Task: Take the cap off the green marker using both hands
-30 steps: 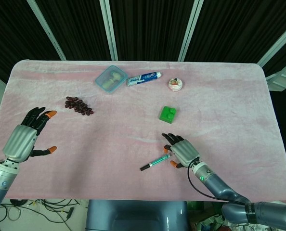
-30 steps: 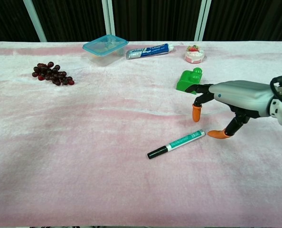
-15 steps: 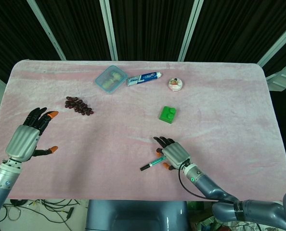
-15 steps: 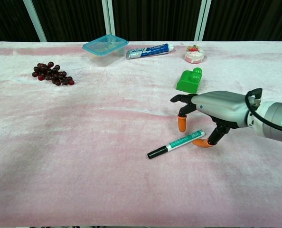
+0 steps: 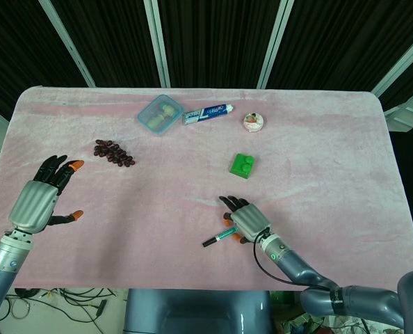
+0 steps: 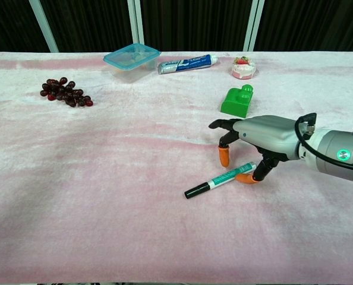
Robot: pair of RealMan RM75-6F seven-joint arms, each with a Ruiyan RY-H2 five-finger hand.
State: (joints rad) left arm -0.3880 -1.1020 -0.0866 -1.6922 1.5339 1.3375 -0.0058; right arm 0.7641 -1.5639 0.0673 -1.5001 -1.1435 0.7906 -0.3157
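Green marker (image 6: 221, 179): light, rigid, smooth, likely rolls; grip barrel, pull black cap (image 6: 197, 190). Right hand (image 6: 261, 141) spread over barrel end, not clamped; left hand (image 5: 41, 197) open, idle.

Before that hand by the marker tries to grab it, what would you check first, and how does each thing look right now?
1. Green marker lies flat on the pink cloth, in plain sight: ok.
2. Black cap on the marker's left end, still on and free of the fingers: ok.
3. Right hand over the marker's white end, fingers apart on either side: ok.
4. Thumb tip touching the marker: cannot tell; it is right beside it.
5. Left hand ready for the cap: not ok; open, far off at the table's left side.
6. Green block out of the way: ok, it sits behind the right hand.
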